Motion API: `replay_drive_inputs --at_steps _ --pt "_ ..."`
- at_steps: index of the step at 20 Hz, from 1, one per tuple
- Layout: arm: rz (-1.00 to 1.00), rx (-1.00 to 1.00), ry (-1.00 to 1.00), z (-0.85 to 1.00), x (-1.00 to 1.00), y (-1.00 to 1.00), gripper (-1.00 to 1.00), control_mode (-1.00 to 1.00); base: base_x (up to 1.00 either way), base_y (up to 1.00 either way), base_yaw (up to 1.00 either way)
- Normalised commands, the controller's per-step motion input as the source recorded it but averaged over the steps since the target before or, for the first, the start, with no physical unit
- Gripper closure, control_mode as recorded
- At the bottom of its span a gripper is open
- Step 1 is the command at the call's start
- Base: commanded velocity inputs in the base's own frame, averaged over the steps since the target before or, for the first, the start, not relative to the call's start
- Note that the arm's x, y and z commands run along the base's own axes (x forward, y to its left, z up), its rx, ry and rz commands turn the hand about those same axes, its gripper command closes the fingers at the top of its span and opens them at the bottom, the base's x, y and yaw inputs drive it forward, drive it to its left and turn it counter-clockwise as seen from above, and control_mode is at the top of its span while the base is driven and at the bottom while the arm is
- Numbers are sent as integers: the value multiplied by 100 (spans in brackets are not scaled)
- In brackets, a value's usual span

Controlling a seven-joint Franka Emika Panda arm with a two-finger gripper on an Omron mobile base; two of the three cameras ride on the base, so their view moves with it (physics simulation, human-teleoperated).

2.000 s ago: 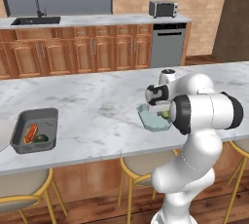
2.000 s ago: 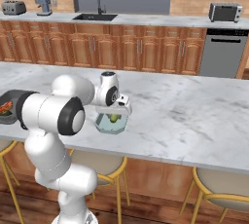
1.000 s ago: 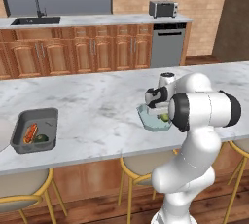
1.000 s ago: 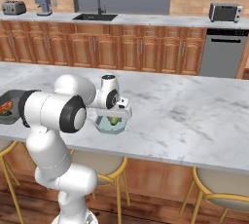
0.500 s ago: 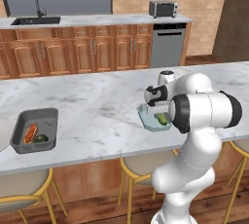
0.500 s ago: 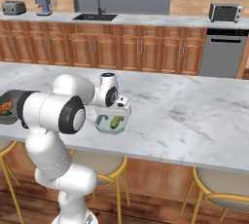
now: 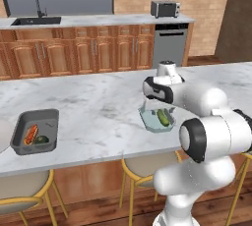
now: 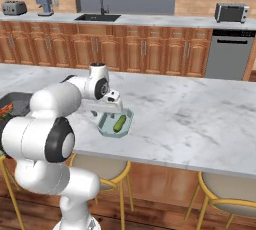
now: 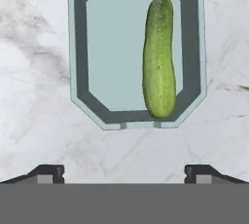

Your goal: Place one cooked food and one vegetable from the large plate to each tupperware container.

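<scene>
On the marble counter (image 7: 98, 117), at far left, the dark grey container (image 7: 35, 131) holds an orange-red food (image 7: 31, 134) and something dark green (image 7: 41, 140) (too small to name, perhaps a vegetable). Well to the right, the pale blue container (image 9: 138, 50) holds a cucumber (image 9: 159, 57) lying along one side. The gripper (image 9: 124, 172) hovers above it, fingers wide apart, holding nothing.

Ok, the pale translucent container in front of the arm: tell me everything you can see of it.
The pale blue-grey container is a shallow, translucent rectangle with cut corners and a broad flat rim, plastic by its look. It sits flat on the marble counter, near the front edge. One green cucumber lies lengthwise inside, along one long wall; no cooked food is in it. The gripper hangs open above it, touching neither.
</scene>
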Motion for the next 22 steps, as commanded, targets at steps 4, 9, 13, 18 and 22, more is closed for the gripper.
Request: replay_drive_inputs --at_steps 4,9,13,18,22 --pt "0 4 0 81 -100 58 -100 -100 0 0 0" --pt "-2 6 -2 87 -100 22 -100 -100 0 0 0" --pt "-4 9 -23 68 -100 -3 -100 -100 0 0 0" --pt "0 3 -6 3 -33 -25 -100 -100 0 0 0" --pt "0 -5 0 -9 1 -1 -100 -100 0 0 0"
